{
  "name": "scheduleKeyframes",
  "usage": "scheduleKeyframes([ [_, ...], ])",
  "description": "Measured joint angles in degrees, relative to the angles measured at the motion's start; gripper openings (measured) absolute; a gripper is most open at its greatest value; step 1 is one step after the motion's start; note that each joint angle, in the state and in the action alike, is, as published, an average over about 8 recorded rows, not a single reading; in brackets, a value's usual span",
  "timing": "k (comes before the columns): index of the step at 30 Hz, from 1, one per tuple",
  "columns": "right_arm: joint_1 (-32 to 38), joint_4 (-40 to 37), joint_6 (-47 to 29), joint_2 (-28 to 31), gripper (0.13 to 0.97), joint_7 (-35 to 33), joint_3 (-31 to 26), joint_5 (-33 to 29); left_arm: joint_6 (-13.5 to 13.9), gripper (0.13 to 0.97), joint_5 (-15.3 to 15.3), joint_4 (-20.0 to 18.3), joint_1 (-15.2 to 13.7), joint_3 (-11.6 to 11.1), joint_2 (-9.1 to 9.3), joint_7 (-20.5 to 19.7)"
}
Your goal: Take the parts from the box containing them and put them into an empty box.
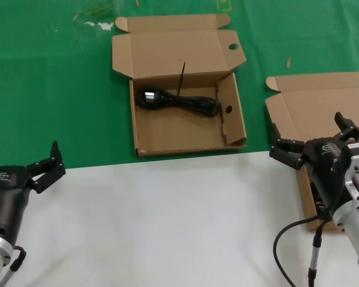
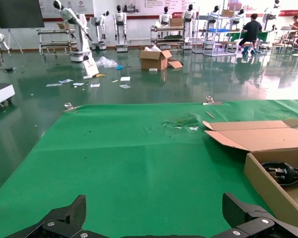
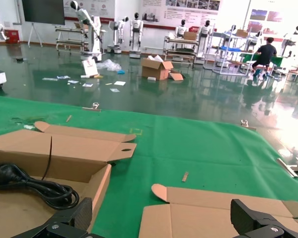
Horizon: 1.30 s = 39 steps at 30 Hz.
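One black coiled power cord (image 1: 176, 100) (image 2: 283, 173) (image 3: 25, 181) lies along the far wall inside the middle cardboard box (image 1: 179, 147), whose raised lid has a round hole (image 1: 233, 46) in its side flap. A second box with a plain lid (image 1: 323, 101) (image 3: 213, 213) stands at the right. My right gripper (image 1: 308, 134) (image 3: 161, 210) hovers open over its near left part and hides most of its inside, so any parts there are out of view. My left gripper (image 1: 43, 156) (image 2: 153, 208) waits open and holding nothing at the near left, where the white cloth meets the green mat.
A green mat (image 1: 60, 89) covers the far table and a white cloth (image 1: 167, 227) covers the near part. A thin black strip (image 1: 182, 75) leans against the middle box's back wall. Small scraps (image 1: 288, 61) and white marks (image 1: 99, 24) lie on the mat.
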Motion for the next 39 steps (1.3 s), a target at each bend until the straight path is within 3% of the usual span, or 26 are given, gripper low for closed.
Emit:
scheduleKeyframes([
  [39, -0.44, 0.33, -0.22, 0.05, 0.966, 0.88, 0.55, -0.09, 0.00, 0.966, 0.00, 0.00, 0.00, 0.00, 0.00, 0.00],
])
